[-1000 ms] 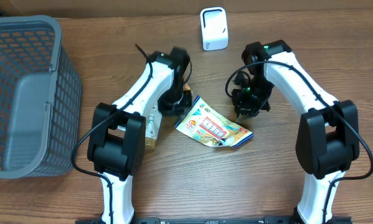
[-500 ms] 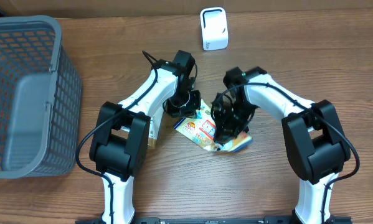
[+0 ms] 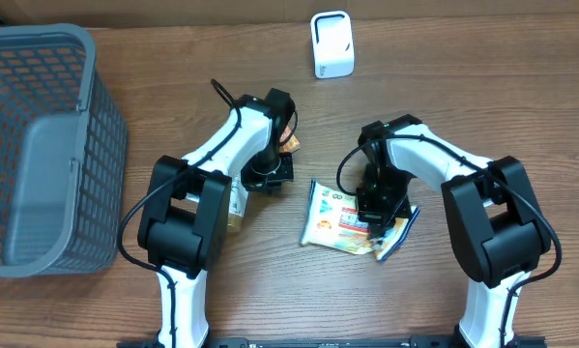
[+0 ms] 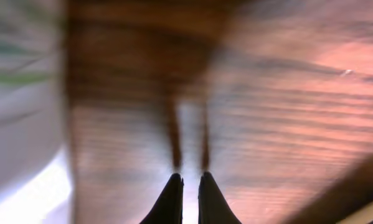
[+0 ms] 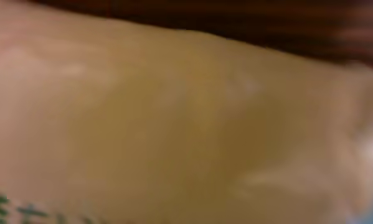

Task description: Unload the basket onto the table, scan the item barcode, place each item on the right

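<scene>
The item, a flat yellow-and-white snack packet (image 3: 332,218) with red print, lies on the wooden table just right of centre. My right gripper (image 3: 378,215) points down onto the packet's right part and covers it. In the right wrist view a blurred yellowish packet surface (image 5: 174,112) fills the frame and my own fingers do not show. My left gripper (image 3: 273,177) sits over bare wood left of the packet, apart from it. In the left wrist view that gripper (image 4: 190,182) is shut on nothing, its dark fingertips (image 4: 174,186) close together above the blurred table. The white barcode scanner (image 3: 331,43) stands at the back centre.
A large grey mesh basket (image 3: 38,145) fills the left side of the table. A small bottle (image 3: 235,205) lies beneath the left arm, and an orange object (image 3: 291,142) shows beside the left wrist. A pale blurred shape (image 4: 18,99) sits at the left wrist view's left edge.
The right gripper came in onto the packet, and the packet has slid toward the front right and turned. The left gripper has drawn back from the packet's left edge.
</scene>
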Controlling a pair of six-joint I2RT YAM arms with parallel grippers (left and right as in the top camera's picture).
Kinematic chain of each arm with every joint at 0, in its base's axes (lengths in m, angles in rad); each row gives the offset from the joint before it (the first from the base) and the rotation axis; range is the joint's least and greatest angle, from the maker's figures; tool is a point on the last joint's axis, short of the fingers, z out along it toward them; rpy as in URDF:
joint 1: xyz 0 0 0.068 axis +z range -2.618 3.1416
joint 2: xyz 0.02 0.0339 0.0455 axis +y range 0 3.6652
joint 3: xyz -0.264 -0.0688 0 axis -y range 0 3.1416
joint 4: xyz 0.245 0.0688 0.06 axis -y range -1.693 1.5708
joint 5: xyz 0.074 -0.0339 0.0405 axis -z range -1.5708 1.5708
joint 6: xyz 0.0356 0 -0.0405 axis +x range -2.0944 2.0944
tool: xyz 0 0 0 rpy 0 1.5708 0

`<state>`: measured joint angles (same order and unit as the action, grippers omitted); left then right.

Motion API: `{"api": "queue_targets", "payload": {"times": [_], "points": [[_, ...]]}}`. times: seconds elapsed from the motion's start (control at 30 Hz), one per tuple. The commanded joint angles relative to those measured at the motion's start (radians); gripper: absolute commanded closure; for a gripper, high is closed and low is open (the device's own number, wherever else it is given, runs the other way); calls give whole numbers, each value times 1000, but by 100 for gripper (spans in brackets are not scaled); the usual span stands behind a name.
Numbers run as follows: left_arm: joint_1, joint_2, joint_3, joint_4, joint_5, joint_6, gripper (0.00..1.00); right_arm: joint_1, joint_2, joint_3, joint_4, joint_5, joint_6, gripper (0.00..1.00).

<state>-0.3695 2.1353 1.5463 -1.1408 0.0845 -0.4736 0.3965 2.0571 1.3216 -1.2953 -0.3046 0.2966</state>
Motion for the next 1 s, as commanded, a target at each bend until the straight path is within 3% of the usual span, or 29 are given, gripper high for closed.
{"api": "queue_targets", "payload": {"times": [0.0,0.2,0.47,0.73,0.97], "points": [[8,-11,151,-58,11,11,96,-25,-4,87,0,166,37,96],[-38,-24,241,-85,417,200,96,-28,-4,154,1,166,11,96],[-150,-19,113,-16,547,182,96,-71,-4,154,26,154,11,96],[-180,-17,-12,107,560,132,96,-158,-3,151,55,71,-45,96],[-147,-13,-60,132,441,66,96,-177,-3,112,105,27,-58,96]]}}
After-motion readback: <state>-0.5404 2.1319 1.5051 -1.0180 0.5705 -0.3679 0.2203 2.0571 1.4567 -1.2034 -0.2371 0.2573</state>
